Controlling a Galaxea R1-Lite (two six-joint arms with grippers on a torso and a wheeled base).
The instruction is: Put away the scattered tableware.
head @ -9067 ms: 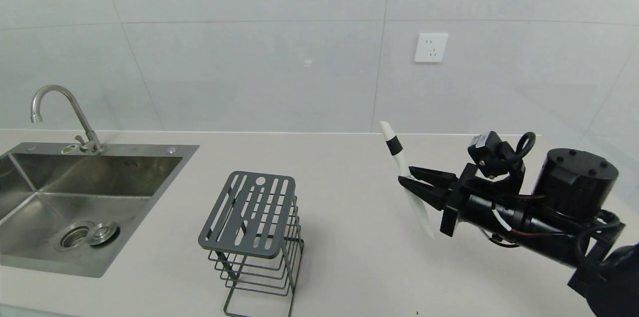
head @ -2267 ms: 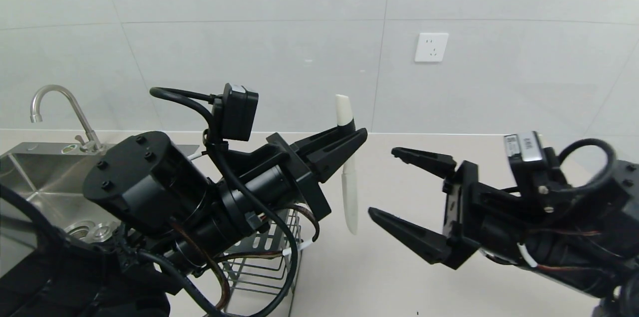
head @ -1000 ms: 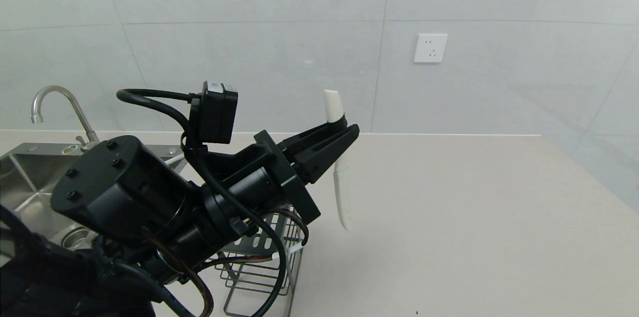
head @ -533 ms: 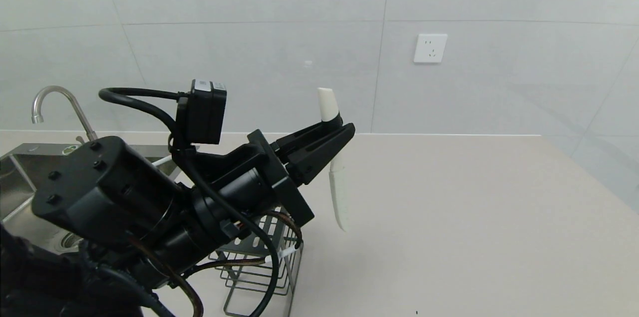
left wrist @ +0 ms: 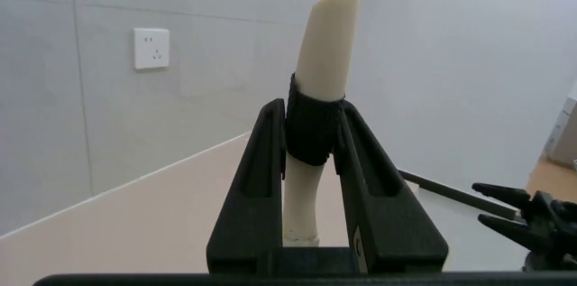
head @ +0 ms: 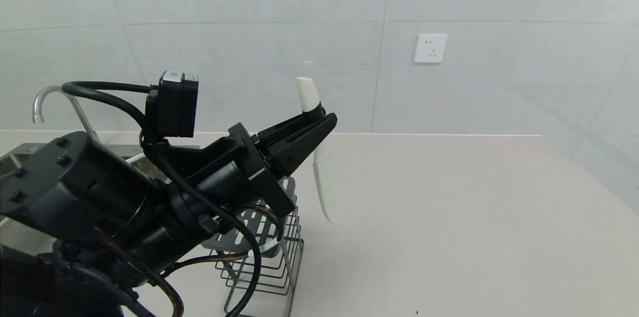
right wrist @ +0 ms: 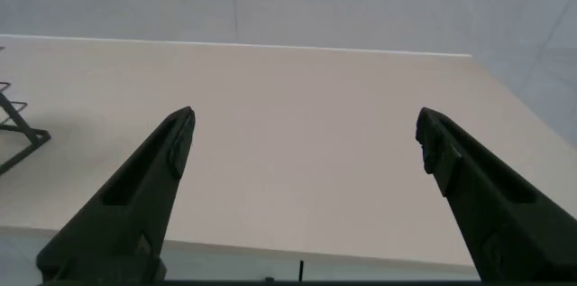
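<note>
Fingers (left wrist: 261,173) of the left gripper (head: 322,121) pinch the black band of the white knife (head: 322,184), partway along the handle. The handle points up. The blade hangs down with a slight tilt, in the air above the worktop (head: 449,207). Its tip sits near the upper right corner of the wire rack (head: 264,247), off to that side and not yet over the slotted top. The right gripper (right wrist: 305,124) has its fingers spread wide with nothing between them, facing bare worktop.

A couple of seconds ago the right gripper stood open just beside the knife while the left one already gripped it; it has since drawn well away. Over the last second the left arm has carried the knife leftward and a little higher, closing on the rack.

The handover looks finished, and the carry is probably near its end. What remains, I judge, is to bring the blade over one slot, square it up and lower it. The slots look narrow, so the present tilt may catch on the top plate.
</note>
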